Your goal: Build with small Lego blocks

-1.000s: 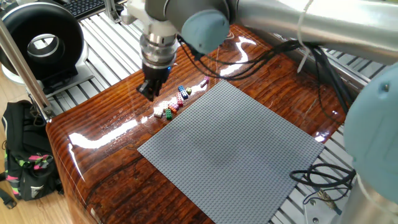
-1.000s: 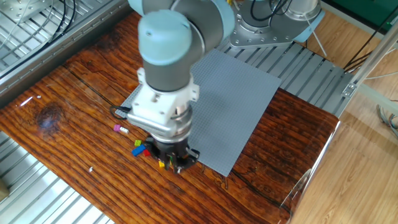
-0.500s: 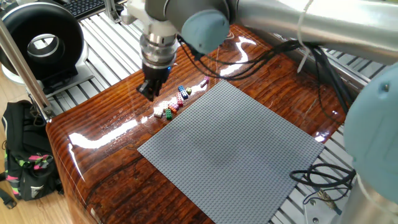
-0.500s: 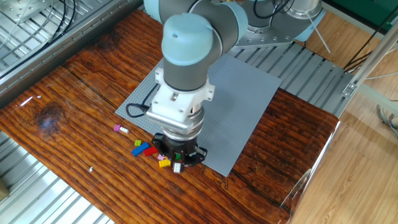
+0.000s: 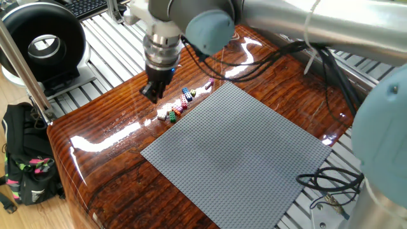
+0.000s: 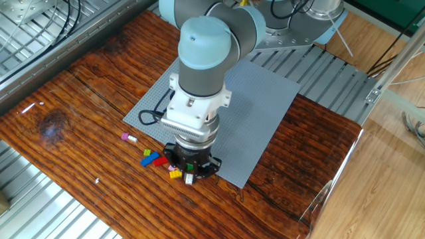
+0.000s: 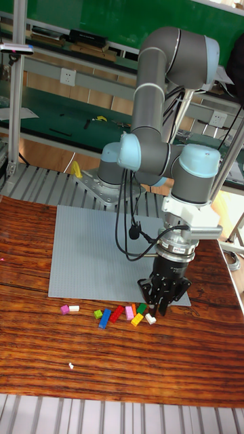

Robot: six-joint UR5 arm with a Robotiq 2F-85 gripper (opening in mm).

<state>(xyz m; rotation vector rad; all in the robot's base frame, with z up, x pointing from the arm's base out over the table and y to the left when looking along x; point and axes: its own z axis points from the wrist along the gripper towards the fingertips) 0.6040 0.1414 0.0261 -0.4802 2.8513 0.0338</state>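
In the tall fixed view, a pink and a white block (image 7: 68,309) lie apart at the left, on the wooden table (image 7: 27,352) just beyond the grey baseplate's (image 7: 95,251) front edge. Right of them runs the row of small Lego blocks (image 7: 118,314): green, blue, red, pink, yellow, white. The gripper (image 7: 161,302) hangs at the row's right end, over the baseplate's front right corner; its jaws are partly open.

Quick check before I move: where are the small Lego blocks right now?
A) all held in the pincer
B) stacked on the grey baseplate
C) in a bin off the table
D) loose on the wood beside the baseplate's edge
D: the small Lego blocks lie scattered on the wooden table, just off the grey baseplate, by the pincer.
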